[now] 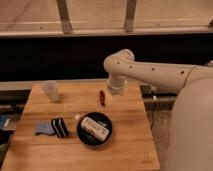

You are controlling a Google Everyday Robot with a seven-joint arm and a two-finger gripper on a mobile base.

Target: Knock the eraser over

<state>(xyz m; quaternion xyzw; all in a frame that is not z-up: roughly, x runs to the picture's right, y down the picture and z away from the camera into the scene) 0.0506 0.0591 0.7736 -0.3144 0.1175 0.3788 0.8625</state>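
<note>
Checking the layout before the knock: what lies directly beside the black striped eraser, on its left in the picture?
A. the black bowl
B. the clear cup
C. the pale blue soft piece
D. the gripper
C: the pale blue soft piece lies right beside the eraser there; the gripper hangs farther back, over the right half of the table.

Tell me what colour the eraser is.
The eraser is black with two white stripes, in the camera view; the tool hangs over the table, apart from it.
</note>
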